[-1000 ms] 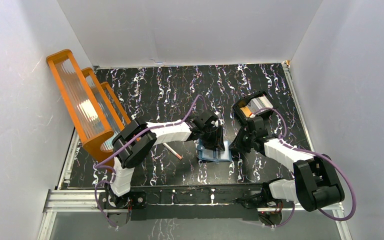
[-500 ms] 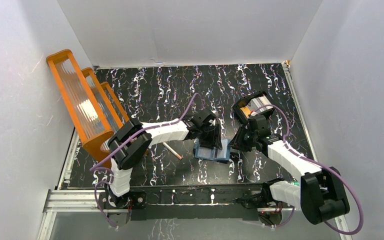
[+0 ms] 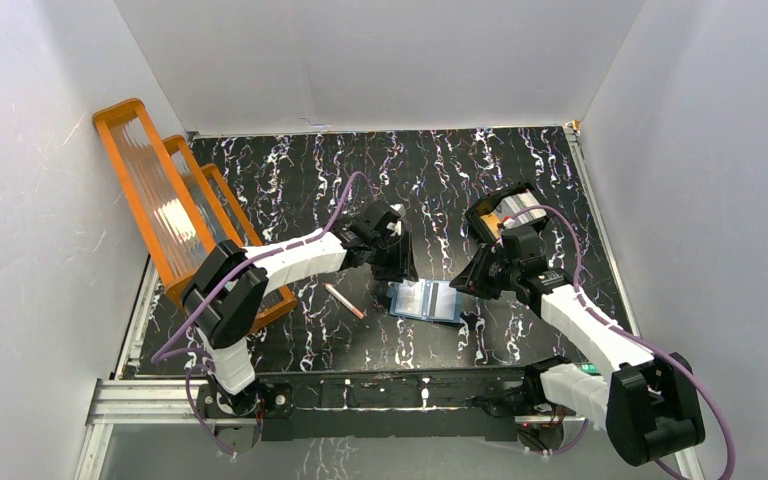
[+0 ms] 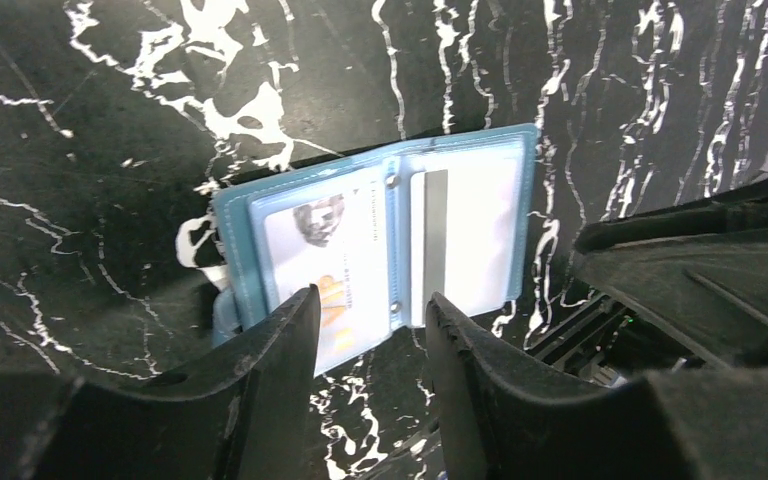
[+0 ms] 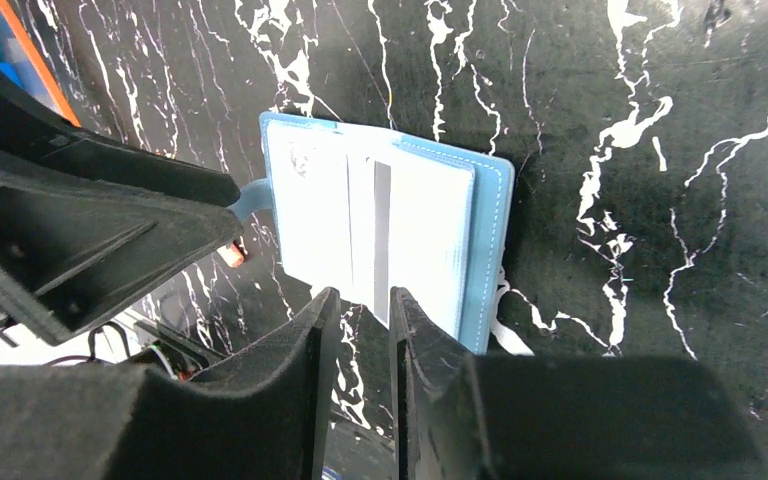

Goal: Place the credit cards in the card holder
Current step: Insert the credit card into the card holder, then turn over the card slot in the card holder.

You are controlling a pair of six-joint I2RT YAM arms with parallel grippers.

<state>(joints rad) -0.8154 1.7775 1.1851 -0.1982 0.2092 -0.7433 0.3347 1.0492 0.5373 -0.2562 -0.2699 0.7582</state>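
Note:
The teal-blue card holder [image 3: 426,300] lies open and flat on the black marbled table. In the left wrist view the card holder [image 4: 390,240] shows a white card with orange print [image 4: 322,262] in one clear pocket and a white card with a grey stripe [image 4: 434,238] in the other. My left gripper [image 3: 396,262] hovers just behind the holder, open and empty; it also shows in its wrist view [image 4: 372,310]. My right gripper [image 3: 472,284] is at the holder's right edge, its jaws a narrow gap apart with nothing between them [image 5: 357,300]. More credit cards [image 3: 516,210] lie in the black tray.
The black compartmented tray [image 3: 482,222] stands behind my right gripper. A pink-brown pen-like stick [image 3: 344,301] lies left of the holder. The big orange ribbed rack [image 3: 165,210] stands along the left wall.
My left gripper has lifted off the holder and moved back and to the left. The holder, which was held partly raised, now lies open and flat. My right arm has stretched out a little.

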